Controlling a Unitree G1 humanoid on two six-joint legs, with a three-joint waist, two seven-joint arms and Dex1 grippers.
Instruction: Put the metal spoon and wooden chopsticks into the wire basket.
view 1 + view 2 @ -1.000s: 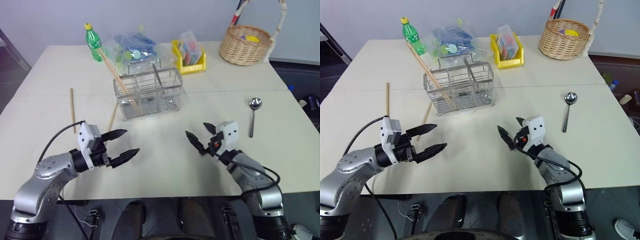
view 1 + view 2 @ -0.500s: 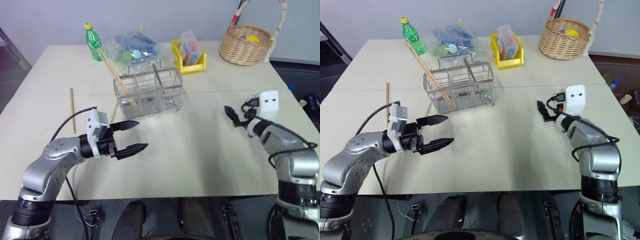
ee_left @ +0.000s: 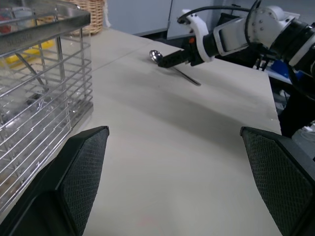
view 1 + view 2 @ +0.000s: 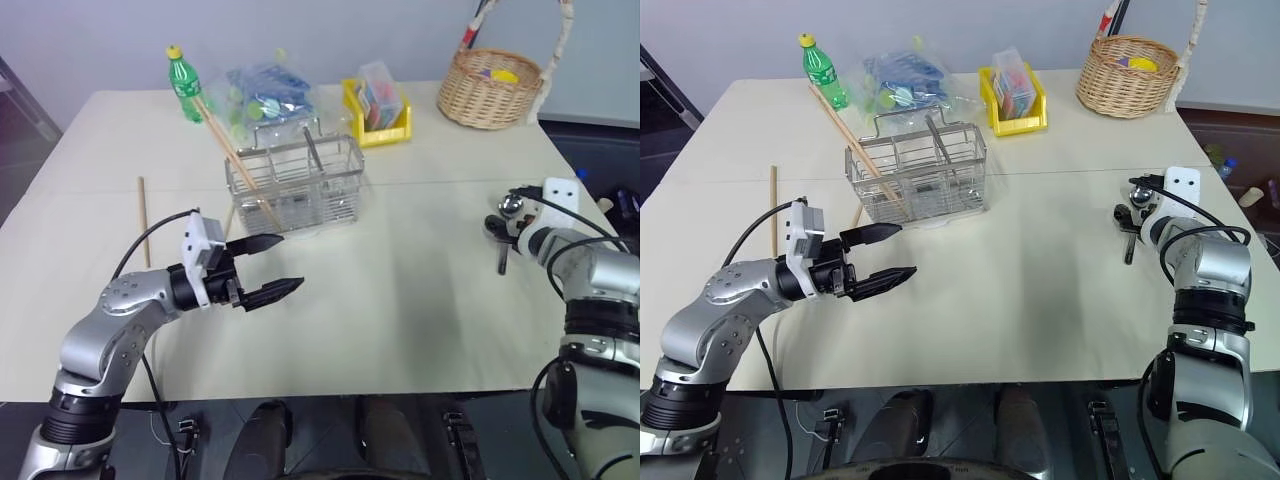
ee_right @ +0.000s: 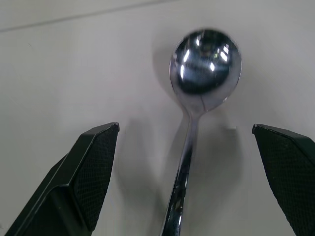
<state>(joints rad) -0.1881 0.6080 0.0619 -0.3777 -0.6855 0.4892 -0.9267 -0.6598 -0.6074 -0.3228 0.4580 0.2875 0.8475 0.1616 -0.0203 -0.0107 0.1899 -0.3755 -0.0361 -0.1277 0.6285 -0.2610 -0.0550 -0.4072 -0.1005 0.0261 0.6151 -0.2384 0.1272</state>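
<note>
The metal spoon (image 5: 205, 61) lies on the table at the right, bowl away from me. My right gripper (image 4: 503, 218) hangs open just over it, a finger on each side of the slim handle (image 5: 181, 182). The wire basket (image 4: 295, 185) stands mid-table with wooden chopsticks (image 4: 232, 150) leaning out of its left compartment. One more chopstick (image 4: 143, 220) lies flat far left, and another (image 4: 227, 222) rests by the basket's left front corner. My left gripper (image 4: 290, 262) is open and empty, held level in front of the basket.
Along the far edge stand a green bottle (image 4: 184, 85), a clear plastic bag of items (image 4: 265, 95), a yellow bin (image 4: 378, 110) and a round wicker basket (image 4: 492, 88). Bare tabletop lies between the wire basket and the spoon.
My right gripper has swung from the table's middle out to the right and now sits over the spoon. The left gripper has edged slightly toward the basket, still open.
</note>
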